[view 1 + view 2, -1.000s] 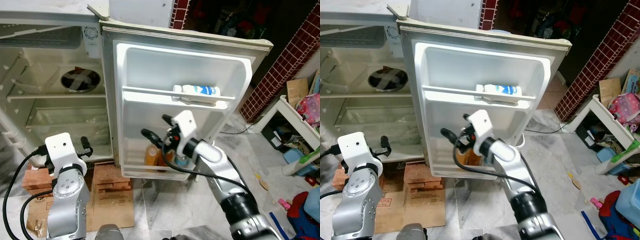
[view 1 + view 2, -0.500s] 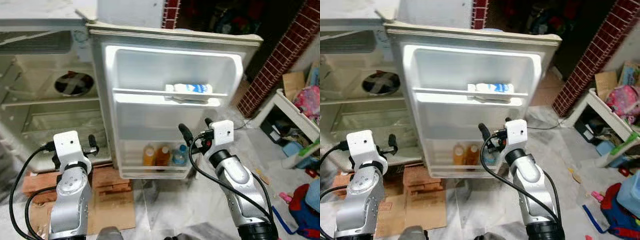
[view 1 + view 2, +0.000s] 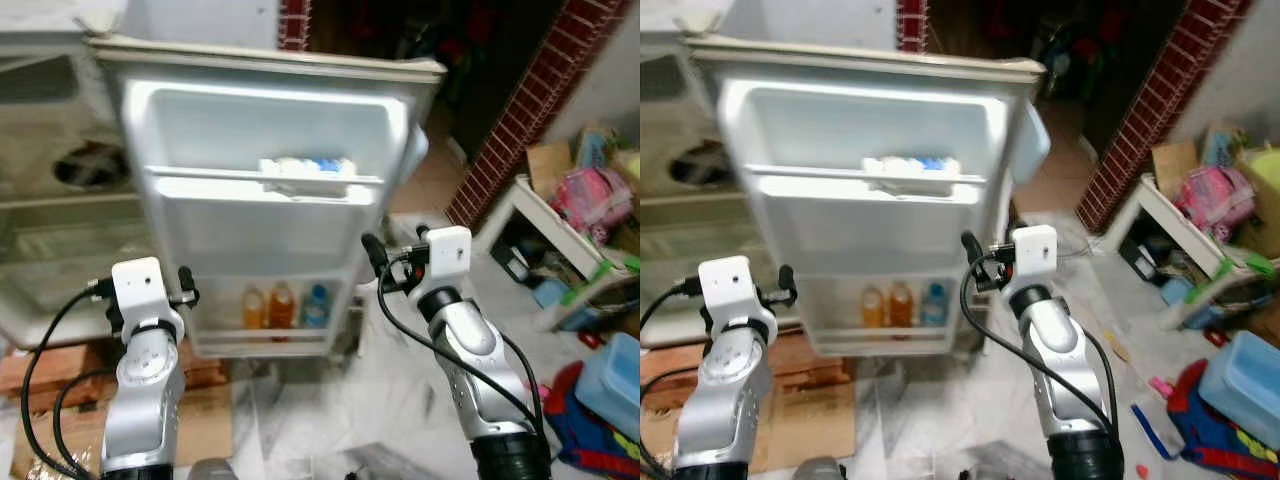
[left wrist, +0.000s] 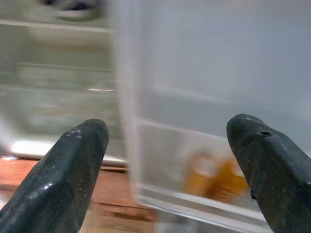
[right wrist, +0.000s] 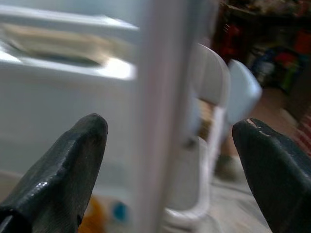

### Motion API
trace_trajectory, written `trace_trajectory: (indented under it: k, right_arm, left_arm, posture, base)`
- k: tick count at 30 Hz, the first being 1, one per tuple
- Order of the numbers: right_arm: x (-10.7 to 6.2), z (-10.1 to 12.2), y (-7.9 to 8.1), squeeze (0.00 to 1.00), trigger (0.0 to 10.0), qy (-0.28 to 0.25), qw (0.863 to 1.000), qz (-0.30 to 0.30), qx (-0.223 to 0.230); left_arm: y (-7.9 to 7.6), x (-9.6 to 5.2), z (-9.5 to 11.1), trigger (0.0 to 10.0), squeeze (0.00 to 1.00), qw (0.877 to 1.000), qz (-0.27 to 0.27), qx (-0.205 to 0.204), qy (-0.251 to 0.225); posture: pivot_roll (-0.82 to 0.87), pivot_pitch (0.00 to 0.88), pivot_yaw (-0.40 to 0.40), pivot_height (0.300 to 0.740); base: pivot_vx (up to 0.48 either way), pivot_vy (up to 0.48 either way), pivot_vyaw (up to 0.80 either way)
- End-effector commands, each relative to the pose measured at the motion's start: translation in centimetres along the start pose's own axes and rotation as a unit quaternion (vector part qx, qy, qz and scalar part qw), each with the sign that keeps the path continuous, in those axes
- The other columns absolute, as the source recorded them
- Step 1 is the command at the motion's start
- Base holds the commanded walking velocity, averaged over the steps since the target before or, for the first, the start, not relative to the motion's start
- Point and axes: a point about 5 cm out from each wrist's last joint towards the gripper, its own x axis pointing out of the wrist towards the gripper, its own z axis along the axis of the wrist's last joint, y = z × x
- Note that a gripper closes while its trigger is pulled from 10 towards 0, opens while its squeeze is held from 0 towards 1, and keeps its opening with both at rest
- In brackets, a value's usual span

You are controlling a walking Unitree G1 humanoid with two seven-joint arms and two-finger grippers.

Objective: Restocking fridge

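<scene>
White plastic fridge door [image 3: 255, 130] stood open, with three bottles [image 3: 283, 305] on its bottom shelf. Your right gripper [image 3: 390, 262] hung spread and empty beside the door's outer edge; left gripper [image 4: 165, 160] likewise by the hinge side. Judgement: fetch stock next, keeping clear of that edge.

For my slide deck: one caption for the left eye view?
Both open grippers, left and right, held before the fridge door, three bottles on its bottom shelf.
</scene>
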Motion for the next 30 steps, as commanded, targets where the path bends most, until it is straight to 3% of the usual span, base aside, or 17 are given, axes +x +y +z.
trace_trajectory:
  k: [1,5,13,21,30]
  right_arm:
    - [0.8,0.9,0.0,0.0,10.0,-0.019,1.0,-0.004,0.004]
    - [1.5,1.8,-0.2,0.0,10.0,-0.035,0.999,-0.008,-0.002]
    - [3.0,2.8,0.2,0.0,10.0,-0.054,0.999,-0.005,0.0]
    - [3.2,2.7,0.5,0.0,10.0,-0.058,0.998,-0.001,0.003]
    - [3.1,2.7,0.4,0.0,10.0,-0.063,0.998,-0.016,0.004]
  left_arm:
    - [0.7,0.2,0.3,10.0,0.0,1.0,0.015,0.006,-0.005]
    - [0.8,0.2,0.2,10.0,0.0,1.0,0.021,0.005,-0.001]
    - [1.0,0.3,0.2,10.0,0.0,1.0,0.03,0.008,0.0]
    - [1.4,0.3,0.3,10.0,0.0,0.999,0.041,-0.002,-0.002]
    - [1.5,0.5,0.9,10.0,0.0,0.999,0.04,-0.008,-0.021]
  posture:
    - [0.08,0.0,-0.063,0.74]
    - [0.09,0.0,-0.062,0.74]
    - [0.1,0.0,-0.065,0.74]
    - [0.1,0.0,-0.064,0.74]
    - [0.09,0.0,-0.058,0.74]
  base:
    - [0.0,-0.394,0.0]
    - [0.0,-0.383,0.12]
    - [0.0,-0.358,0.75]
    - [0.0,0.0,0.72]
    - [0.185,0.0,0.0]
